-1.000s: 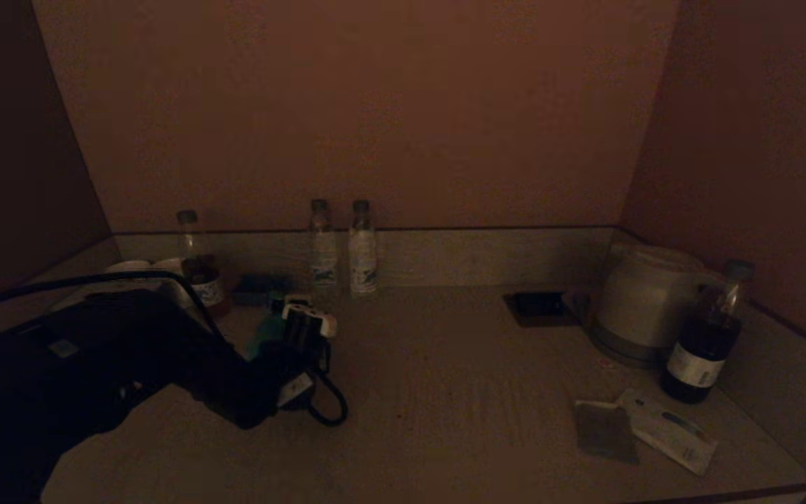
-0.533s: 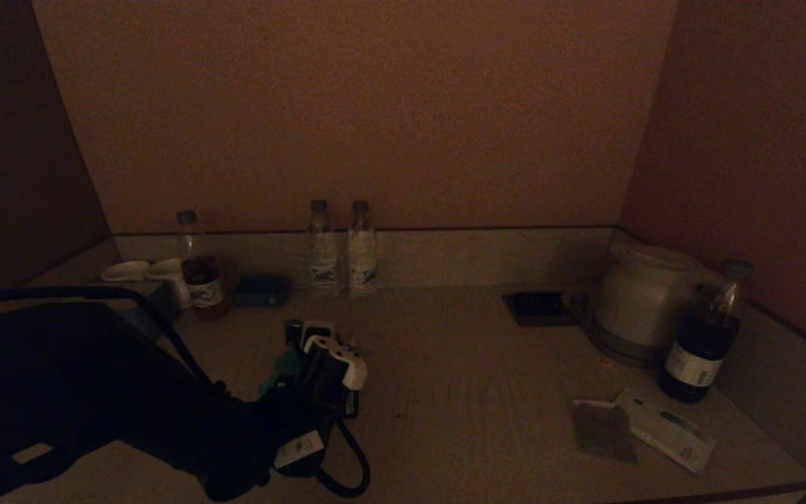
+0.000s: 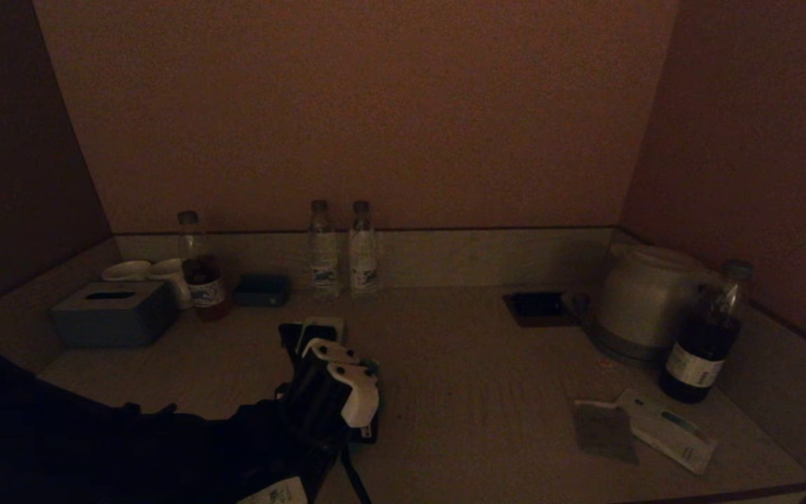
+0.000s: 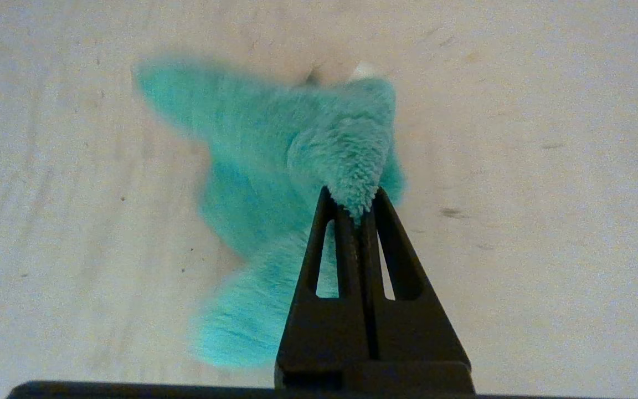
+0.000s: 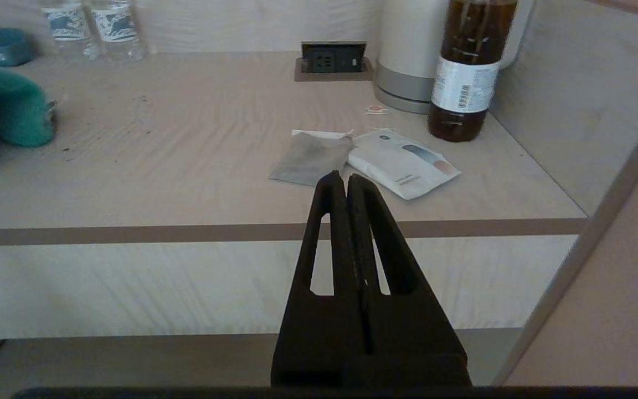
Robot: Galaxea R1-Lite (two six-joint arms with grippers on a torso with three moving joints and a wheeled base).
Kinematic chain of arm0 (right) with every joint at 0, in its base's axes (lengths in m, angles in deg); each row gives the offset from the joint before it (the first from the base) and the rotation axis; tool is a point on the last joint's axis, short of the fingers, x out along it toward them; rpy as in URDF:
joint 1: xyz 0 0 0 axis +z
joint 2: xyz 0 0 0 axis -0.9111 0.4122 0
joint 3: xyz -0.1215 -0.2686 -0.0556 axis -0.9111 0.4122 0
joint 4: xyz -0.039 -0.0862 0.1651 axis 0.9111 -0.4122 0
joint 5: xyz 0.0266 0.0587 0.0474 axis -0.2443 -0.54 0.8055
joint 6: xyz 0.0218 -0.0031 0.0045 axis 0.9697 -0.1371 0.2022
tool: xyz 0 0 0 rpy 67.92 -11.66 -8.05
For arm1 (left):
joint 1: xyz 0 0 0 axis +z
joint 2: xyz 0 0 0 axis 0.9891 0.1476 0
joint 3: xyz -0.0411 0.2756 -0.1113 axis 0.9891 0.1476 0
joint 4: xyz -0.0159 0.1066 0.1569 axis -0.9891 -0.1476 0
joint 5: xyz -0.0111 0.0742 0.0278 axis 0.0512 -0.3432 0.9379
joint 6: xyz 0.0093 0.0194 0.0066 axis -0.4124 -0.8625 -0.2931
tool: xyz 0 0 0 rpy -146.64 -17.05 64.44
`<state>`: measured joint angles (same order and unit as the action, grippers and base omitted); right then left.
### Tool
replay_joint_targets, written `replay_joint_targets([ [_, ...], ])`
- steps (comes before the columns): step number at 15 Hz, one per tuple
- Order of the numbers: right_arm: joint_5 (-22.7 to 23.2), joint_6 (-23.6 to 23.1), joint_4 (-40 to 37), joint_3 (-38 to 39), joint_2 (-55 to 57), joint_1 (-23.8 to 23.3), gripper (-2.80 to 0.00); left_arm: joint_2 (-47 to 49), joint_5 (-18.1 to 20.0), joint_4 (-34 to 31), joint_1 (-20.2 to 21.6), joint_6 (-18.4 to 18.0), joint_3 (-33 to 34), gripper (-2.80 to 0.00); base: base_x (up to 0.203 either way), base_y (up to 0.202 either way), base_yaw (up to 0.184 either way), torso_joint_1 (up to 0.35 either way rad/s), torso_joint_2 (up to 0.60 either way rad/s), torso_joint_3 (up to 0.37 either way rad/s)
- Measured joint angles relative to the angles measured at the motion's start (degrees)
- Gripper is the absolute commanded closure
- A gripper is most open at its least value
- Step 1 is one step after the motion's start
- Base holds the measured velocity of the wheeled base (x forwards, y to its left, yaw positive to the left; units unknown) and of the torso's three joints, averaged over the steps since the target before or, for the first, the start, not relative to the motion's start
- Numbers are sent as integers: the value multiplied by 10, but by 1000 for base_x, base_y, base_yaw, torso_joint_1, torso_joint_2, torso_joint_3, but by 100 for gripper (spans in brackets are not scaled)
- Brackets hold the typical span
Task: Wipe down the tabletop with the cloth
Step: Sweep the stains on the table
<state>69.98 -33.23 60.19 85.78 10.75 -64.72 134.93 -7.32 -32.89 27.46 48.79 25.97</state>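
From your left, the left gripper (image 4: 356, 208) pinches the teal cloth (image 4: 274, 166) by one corner and lifts it above the tabletop (image 3: 487, 392) near its front middle, while the right gripper (image 5: 345, 183), fingers pressed together on nothing, hangs before the table's front edge.

Against the earlier pictures, the left pincer (image 4: 356, 206) stands nearer the front edge of the desk (image 3: 487, 392) and further toward its middle, away from the back wall. The teal cloth (image 4: 291, 183) it clamps travels with it above the surface. The left arm sits lower in the head view, and the grey tissue box (image 3: 110, 312) at the left rear of the desk, hidden behind that arm before, is now exposed.
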Motion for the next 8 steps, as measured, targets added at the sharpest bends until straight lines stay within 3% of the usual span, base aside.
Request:
replay_joint_targets([
  [3,0,0,0,0,0,0,0,-38,0,-4,6,-12,-25,0,0,0,0,0,0,0],
  [8,0,0,0,0,0,0,0,-50,3,37,75,-72,-139,0,0,0,0,0,0,0],
])
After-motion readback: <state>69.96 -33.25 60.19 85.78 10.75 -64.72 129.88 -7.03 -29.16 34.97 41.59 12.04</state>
